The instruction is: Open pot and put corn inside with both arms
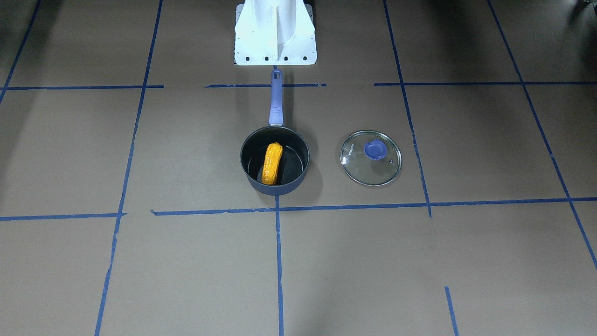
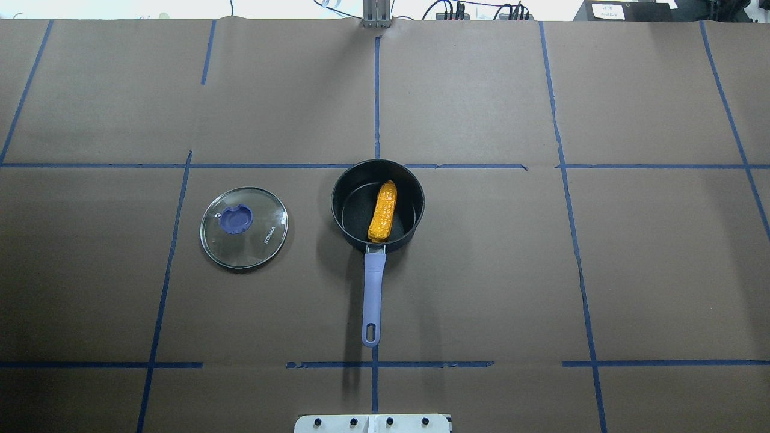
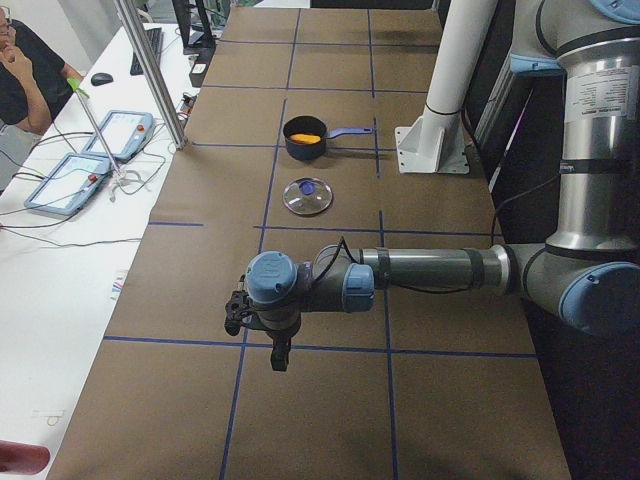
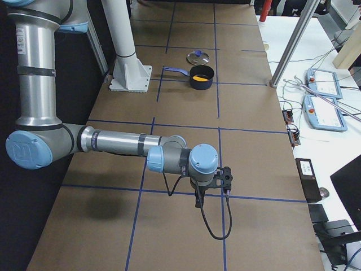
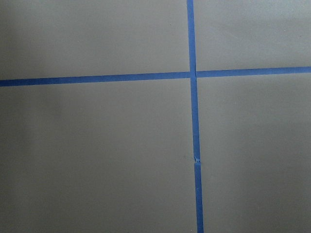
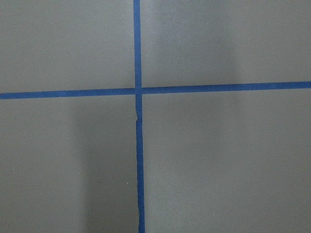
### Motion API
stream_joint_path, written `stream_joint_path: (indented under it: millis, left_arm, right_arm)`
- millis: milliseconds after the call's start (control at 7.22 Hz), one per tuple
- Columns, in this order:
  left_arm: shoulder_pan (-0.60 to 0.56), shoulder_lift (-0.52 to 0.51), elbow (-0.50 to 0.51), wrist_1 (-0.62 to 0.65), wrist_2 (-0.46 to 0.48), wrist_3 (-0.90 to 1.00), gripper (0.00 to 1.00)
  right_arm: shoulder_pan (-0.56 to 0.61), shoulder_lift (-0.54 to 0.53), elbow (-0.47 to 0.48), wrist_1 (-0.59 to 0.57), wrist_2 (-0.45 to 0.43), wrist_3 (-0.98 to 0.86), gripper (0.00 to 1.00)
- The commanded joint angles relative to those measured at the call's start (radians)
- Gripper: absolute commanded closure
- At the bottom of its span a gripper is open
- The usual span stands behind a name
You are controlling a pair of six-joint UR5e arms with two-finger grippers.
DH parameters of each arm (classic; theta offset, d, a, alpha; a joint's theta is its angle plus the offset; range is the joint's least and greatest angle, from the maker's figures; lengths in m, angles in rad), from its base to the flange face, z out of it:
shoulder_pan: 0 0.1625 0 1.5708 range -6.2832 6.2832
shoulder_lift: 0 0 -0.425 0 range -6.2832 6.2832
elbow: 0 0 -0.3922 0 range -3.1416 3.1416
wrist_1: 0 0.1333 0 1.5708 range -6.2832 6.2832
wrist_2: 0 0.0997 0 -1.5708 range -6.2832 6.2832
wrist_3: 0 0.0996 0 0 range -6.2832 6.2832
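Pot: the pot sat open at the centre of the overhead view, its lavender handle running toward the bottom edge, where the white base stand showed. In the front view it was just above centre, handle pointing up.

Corn: the corn lay inside the pot on the black bottom, slanted, its tapered end toward the top of the overhead view and its blunt end by the wall on the handle side. Nothing else was in the pot.

Lid: the glass lid lay flat on the table, knob up, left of the pot in the overhead view and apart from it. I judged it was set there to leave the mouth free for the corn, on the side the left arm serves.

Left arm: the left arm reached over the table in the lower half of the left side view, well apart from the pot. Its pincer pointed down over a tape cross; I cannot tell whether it was wide or narrow, and it appeared to hold nothing.

Right arm: the right arm lay likewise in the lower half of the right side view, its pincer also far from the pot; its spread I cannot tell.

Wrist views: both showed only brown paper and blue tape, no fingers.

Progress: with the lid off, the corn in and both arms drawn clear, the task looked finished.
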Motion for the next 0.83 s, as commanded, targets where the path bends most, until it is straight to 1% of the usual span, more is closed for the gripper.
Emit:
stream_joint_path:
  millis: [0, 139, 693]
  left_arm:
    - [0.000, 0.000, 0.000, -0.003, 0.000, 0.000, 0.00]
    - [0.000, 0.000, 0.000, -0.003, 0.000, 0.000, 0.00]
    - [0.000, 0.000, 0.000, -0.004, 0.000, 0.000, 0.00]
  right_arm:
    - [-0.002, -0.010, -0.034, 0.079, 0.009, 0.016, 0.00]
    - [-0.002, -0.015, -0.045, 0.080, 0.009, 0.010, 0.00]
    - [0.000, -0.012, -0.036, 0.067, 0.019, 0.009, 0.00]
